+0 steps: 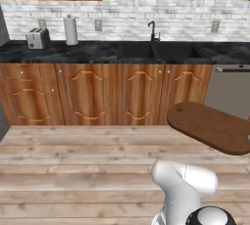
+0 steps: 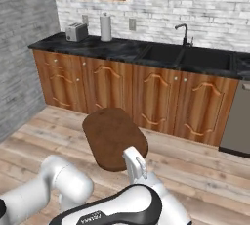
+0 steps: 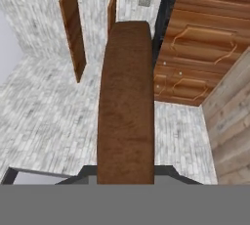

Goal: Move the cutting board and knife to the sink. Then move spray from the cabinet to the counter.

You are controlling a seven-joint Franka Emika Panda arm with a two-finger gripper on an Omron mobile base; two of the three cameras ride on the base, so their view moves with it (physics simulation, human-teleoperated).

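The gripper [image 2: 131, 156] is clamped shut on one end of the cutting board [image 2: 113, 137], holding it level in the air above the floor [image 1: 73, 170], well short of the sink [image 2: 195, 58], for carrying there.

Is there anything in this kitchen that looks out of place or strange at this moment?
Yes. The cutting board is not on the counter: it hangs in the air above the wooden floor, in front of the lower cupboards, carried by the gripper. On the counter, the toaster and the paper towel roll stand upright.
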